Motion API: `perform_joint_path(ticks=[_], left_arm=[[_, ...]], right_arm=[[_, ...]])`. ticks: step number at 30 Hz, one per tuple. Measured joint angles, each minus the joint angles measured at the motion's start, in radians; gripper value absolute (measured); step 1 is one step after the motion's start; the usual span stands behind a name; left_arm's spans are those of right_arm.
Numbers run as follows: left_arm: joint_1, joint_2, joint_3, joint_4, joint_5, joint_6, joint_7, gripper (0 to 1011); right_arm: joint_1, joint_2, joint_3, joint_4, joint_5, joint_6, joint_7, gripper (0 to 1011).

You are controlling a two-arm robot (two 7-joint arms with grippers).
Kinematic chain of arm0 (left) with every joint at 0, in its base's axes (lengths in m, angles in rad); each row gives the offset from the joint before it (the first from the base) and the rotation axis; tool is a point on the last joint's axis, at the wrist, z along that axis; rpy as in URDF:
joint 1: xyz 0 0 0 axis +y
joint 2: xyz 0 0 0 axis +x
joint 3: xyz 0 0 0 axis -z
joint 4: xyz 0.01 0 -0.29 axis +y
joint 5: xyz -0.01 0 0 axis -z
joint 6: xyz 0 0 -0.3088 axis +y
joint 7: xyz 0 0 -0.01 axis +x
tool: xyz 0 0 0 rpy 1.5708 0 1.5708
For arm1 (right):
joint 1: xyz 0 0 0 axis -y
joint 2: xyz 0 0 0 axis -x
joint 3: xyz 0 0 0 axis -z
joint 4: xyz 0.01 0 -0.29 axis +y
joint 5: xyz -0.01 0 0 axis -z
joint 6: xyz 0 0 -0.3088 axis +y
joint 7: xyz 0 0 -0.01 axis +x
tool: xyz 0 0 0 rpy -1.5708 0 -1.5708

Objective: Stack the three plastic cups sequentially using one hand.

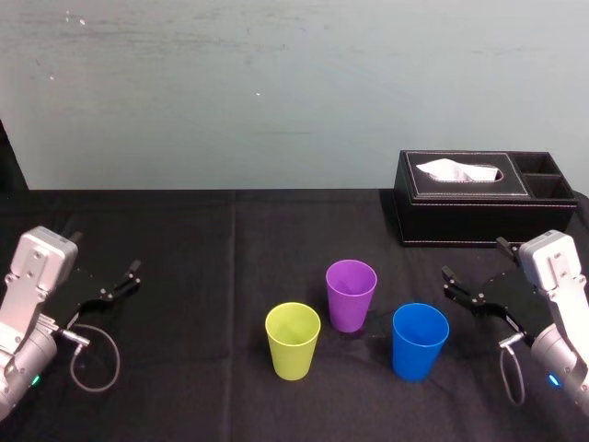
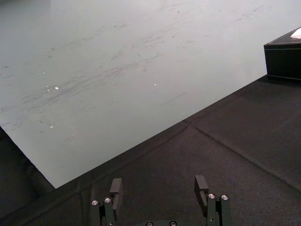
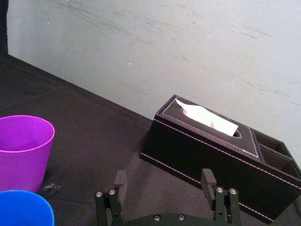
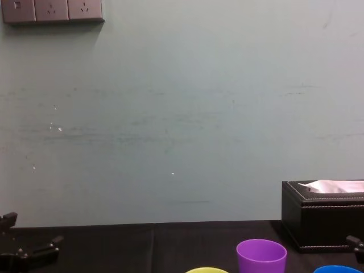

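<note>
Head view, left to right: the left gripper (image 1: pixel 109 256) hovers over the table's (image 1: pixel 202 368) left side, fingers spread and empty. The yellow-green cup (image 1: pixel 293 339), purple cup (image 1: pixel 351 293) and blue cup (image 1: pixel 420 339) stand upright and apart mid-table — purple farthest back. The right gripper (image 1: pixel 475 260), fingers likewise parted and empty, sits near the blue cup, in front of the tissue box (image 1: pixel 465 207). Chest view adds wall sockets (image 4: pixel 52 10) — high on the left.

Soft even light, faint shadows
</note>
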Motion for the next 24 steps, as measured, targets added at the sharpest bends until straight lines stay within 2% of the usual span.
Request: perform_joint_path(ticks=[24], left_arm=[[0.000, 0.000, 0.000, 0.000, 0.000, 0.000, 0.000, 1000]], right_arm=[[0.000, 0.000, 0.000, 0.000, 0.000, 0.000, 0.000, 1004]])
